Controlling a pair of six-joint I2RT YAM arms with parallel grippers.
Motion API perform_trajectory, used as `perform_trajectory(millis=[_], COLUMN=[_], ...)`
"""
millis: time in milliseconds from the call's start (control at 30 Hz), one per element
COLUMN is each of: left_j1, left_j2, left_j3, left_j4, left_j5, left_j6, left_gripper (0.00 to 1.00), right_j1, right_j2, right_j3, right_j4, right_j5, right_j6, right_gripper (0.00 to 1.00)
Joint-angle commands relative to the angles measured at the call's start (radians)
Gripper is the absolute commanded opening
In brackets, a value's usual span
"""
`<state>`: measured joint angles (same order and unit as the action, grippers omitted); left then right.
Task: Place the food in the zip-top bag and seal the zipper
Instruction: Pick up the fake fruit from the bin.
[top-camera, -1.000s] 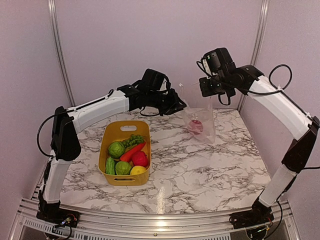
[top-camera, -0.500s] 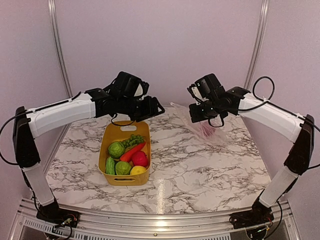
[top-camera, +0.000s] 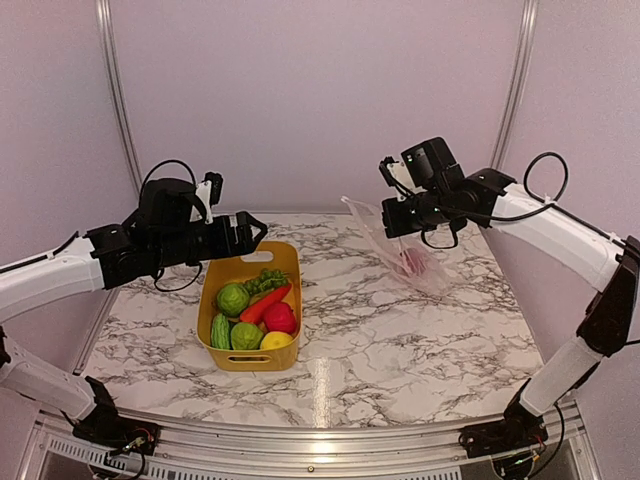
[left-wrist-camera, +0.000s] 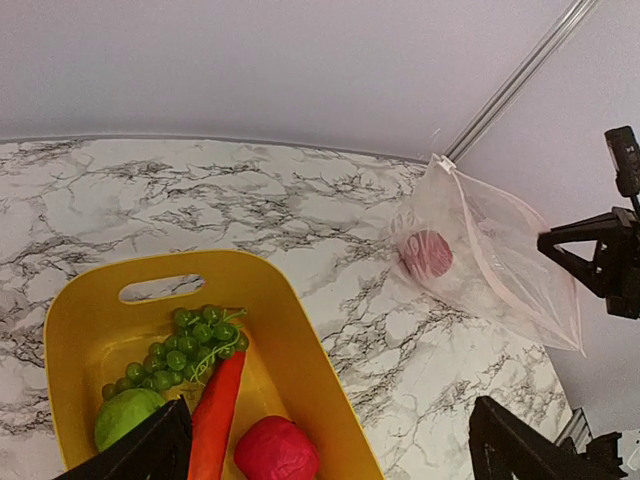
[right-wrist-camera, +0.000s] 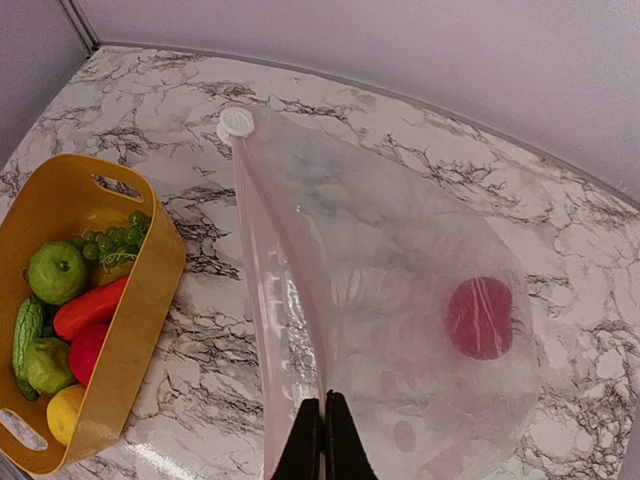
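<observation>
Right hand (right-wrist-camera: 322, 425) pinching bag (right-wrist-camera: 390, 260) rim; hold its mouth toward 9 o'clock. Left hand (top-camera: 248, 232) spread; centre it over carrot (top-camera: 265, 303).

**We pull our left arm away from the bag**

Our left black two-finger gripper (top-camera: 248, 230) was up beside the mouth of the clear, floppy plastic zip-top bag (right-wrist-camera: 380, 250). Now it has swung back to the left and hangs by the far end of the yellow plastic bin (top-camera: 232, 262), with its fingers wide apart. Our right black gripper (right-wrist-camera: 322, 420) has come down a little and pinches the bag's edge alone. The bag hung straight down before; now it leans over onto the white marble table (top-camera: 400, 340), and the round pink-red ball (right-wrist-camera: 480, 318) inside has slid lower.
</observation>
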<state>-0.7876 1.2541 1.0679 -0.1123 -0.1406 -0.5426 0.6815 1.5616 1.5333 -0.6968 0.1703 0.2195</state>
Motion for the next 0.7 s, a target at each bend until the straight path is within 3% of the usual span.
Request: perform_trajectory(millis=[0, 133, 367, 667], left_j1=[0.028, 0.027, 0.027, 0.027], left_j2=[0.034, 0.055, 0.149, 0.241], left_j3=[-0.02, 0.035, 0.162, 0.188], left_j4=[-0.015, -0.145, -0.403, -0.485], left_j5=[-0.015, -0.045, 0.012, 0.035], left_j6=[-0.002, 0.075, 0.227, 0.191], left_gripper=[0.99, 0.97, 0.84, 0.82], right_j1=[0.009, 0.009, 0.009, 0.008], right_j2=[0.008, 0.019, 0.019, 0.012], right_j3=[0.06, 0.075, 0.074, 0.066], right_j4=[-0.034, -0.044, -0.042, -0.044], right_j5=[-0.002, -0.007, -0.033, -0.043], right_j6=[-0.042, -0.052, -0.057, -0.071], right_gripper=[0.0, 0.0, 0.0, 0.0])
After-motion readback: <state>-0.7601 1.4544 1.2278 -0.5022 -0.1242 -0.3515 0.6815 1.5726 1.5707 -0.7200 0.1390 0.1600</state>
